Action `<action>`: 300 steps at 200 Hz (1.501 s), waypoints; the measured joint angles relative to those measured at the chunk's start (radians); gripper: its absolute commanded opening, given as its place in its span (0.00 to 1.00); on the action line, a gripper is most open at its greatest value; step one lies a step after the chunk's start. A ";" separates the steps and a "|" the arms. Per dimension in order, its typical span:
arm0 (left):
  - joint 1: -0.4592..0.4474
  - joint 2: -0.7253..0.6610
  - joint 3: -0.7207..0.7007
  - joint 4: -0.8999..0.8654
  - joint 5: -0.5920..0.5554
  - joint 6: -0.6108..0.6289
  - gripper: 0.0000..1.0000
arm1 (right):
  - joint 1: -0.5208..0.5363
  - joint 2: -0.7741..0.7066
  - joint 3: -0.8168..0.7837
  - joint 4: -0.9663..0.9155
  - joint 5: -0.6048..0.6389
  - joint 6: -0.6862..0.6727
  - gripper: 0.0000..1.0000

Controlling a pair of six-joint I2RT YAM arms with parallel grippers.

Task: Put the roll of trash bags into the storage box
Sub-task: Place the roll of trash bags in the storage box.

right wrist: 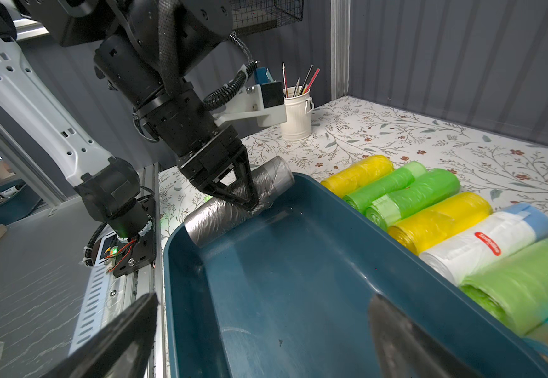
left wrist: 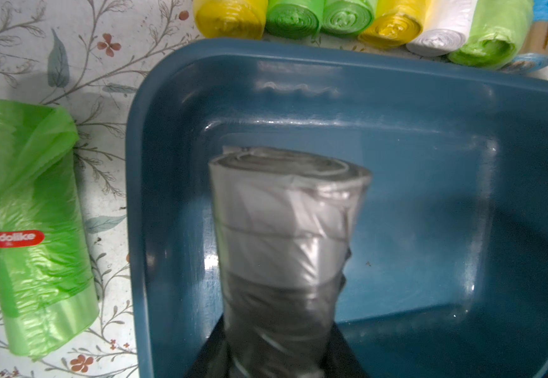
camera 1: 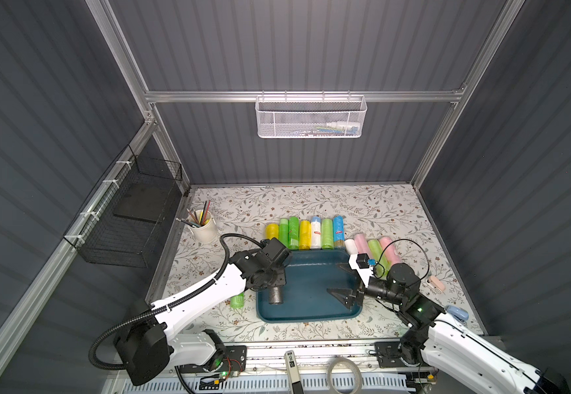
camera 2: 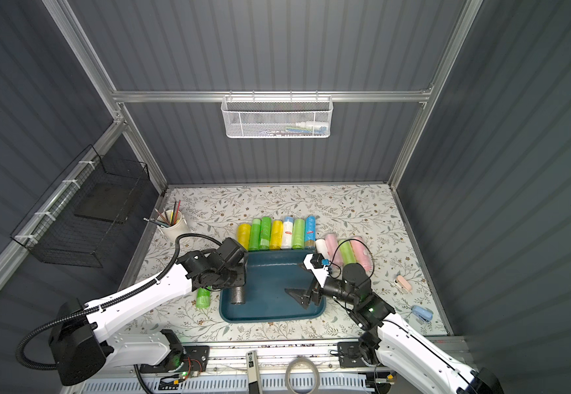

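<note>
**Inside the grey-walled booth: the placing step, with the release to come**

Dark grey ribbed walls [camera 1: 311, 51] close in a worktop [camera 1: 311, 201] covered with a pale floral-print sheet. At its centre in both top views lies the storage box [camera 1: 311, 307], a shallow dark teal plastic tray with rounded corners and a raised rim.

The left end effector [right wrist: 248, 201] is clamped tight round the middle of the roll of trash bags [camera 1: 276, 295], a grey cylinder of crinkled plastic. It holds the roll at the tray's left side in a top view. In the right wrist view the roll is tilted: one end dips inside the rim near a corner and the other pokes up above it. Whether the low end touches the tray's floor I cannot tell.

The right end effector [camera 1: 334, 278] hangs over the tray's right part, its jaws spread wide with nothing between them.

A row of yellow, green, white and blue rolls [camera 1: 304, 233] lines the tray's upper edge in the frame, outside it. A lone green roll [camera 1: 237, 300] lies on the worktop just left of the tray.

The placing looks nearly done. The next move probably calls for levelling the roll so its raised end sits inside the rim. After that the left jaws can part and lift clear. If it is let go while tilted, the roll may come to rest on the rim.
</note>
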 measured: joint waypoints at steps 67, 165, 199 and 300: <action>-0.002 0.053 0.040 -0.079 0.002 0.000 0.36 | 0.000 0.006 0.000 0.001 -0.003 0.000 0.99; -0.006 0.060 0.013 -0.073 -0.013 -0.009 0.37 | 0.016 0.055 0.002 -0.015 0.002 -0.008 0.99; -0.011 0.095 0.001 -0.058 -0.008 -0.026 0.37 | 0.017 0.064 0.003 -0.022 0.005 -0.014 0.99; -0.072 0.167 -0.030 -0.016 0.002 -0.060 0.37 | 0.017 0.013 0.003 -0.027 0.023 -0.019 0.99</action>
